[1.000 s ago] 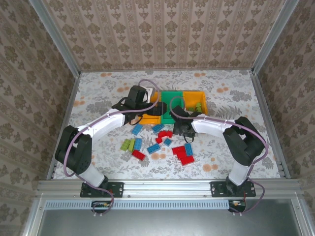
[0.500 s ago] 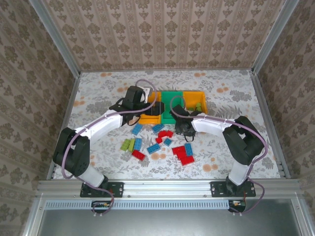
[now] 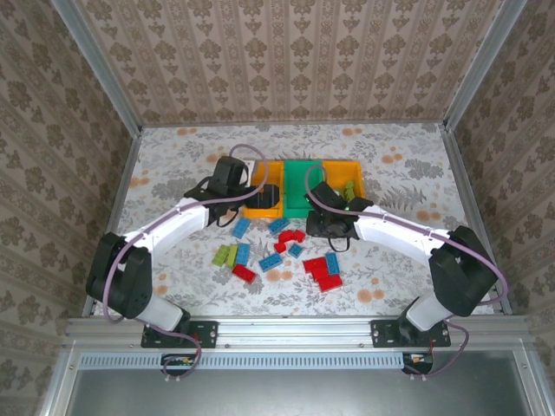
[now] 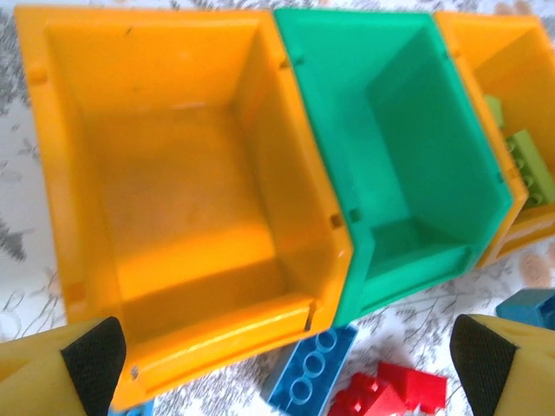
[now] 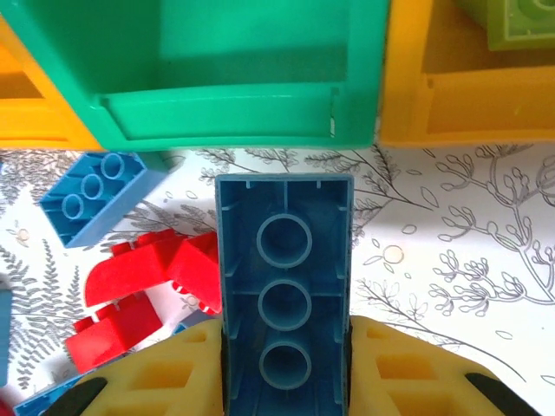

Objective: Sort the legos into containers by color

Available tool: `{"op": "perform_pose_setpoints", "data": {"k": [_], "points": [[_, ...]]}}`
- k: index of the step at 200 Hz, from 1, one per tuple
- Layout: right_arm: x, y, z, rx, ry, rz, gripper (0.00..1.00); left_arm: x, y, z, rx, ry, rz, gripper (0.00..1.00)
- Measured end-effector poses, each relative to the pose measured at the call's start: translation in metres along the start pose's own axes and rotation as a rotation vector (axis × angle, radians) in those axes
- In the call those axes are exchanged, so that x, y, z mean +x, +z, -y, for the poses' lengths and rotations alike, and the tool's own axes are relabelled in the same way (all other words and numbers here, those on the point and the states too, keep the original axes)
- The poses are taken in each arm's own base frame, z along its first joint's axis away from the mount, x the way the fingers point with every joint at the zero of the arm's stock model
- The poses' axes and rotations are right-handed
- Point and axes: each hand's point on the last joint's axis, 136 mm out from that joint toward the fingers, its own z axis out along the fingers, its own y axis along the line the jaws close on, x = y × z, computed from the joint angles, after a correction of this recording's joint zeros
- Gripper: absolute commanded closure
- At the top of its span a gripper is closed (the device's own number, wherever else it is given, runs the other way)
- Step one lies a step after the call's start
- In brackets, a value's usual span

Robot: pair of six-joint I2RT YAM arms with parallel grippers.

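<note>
The left arm (image 3: 173, 227) arcs from the lower left toward mid-frame, and the left gripper (image 4: 286, 360) has its fingers spread wide. The right arm (image 3: 399, 230) reaches in from the lower right, and the right gripper (image 5: 286, 368) is clamped on a blue brick (image 5: 284, 260).

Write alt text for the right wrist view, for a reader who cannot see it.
A blue brick, underside up, is gripped between yellow fingers, pointing toward a green bin. An orange-yellow bin at right holds a lime green brick; a second blue brick and red bricks lie at left on the patterned table.
</note>
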Motion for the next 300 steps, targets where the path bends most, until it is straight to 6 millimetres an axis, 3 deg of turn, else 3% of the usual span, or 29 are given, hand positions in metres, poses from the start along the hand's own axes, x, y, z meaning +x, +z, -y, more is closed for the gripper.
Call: {"op": "perform_pose_setpoints", "data": {"k": [35, 54, 76, 105, 137, 210, 244, 300], "points": [[-0.040, 0.003, -0.014, -0.010, 0.009, 0.043, 0.72, 0.012, -0.010, -0.017, -0.075, -0.013, -0.019, 0.00], [-0.061, 0.017, -0.019, 0.000, 0.011, 0.050, 0.71, 0.017, -0.017, -0.028, -0.107, -0.012, -0.018, 0.00], [-0.071, 0.037, -0.018, 0.028, 0.010, 0.031, 0.69, 0.034, -0.021, -0.040, -0.147, 0.016, -0.048, 0.00], [-0.077, 0.056, -0.012, 0.059, 0.014, 0.003, 0.65, 0.068, -0.018, -0.057, -0.200, 0.052, -0.137, 0.00], [-0.087, 0.058, -0.011, 0.064, 0.019, 0.005, 0.59, 0.090, -0.018, -0.068, -0.236, 0.080, -0.199, 0.00], [-0.090, 0.059, -0.014, 0.051, 0.014, -0.001, 0.42, 0.106, -0.003, -0.080, -0.269, 0.129, -0.281, 0.03], [-0.089, 0.059, -0.015, 0.043, 0.022, -0.004, 0.28, 0.111, 0.004, -0.083, -0.275, 0.134, -0.309, 0.08], [-0.090, 0.038, -0.015, 0.007, 0.046, 0.035, 0.23, 0.114, 0.014, -0.085, -0.277, 0.133, -0.333, 0.15]]}}
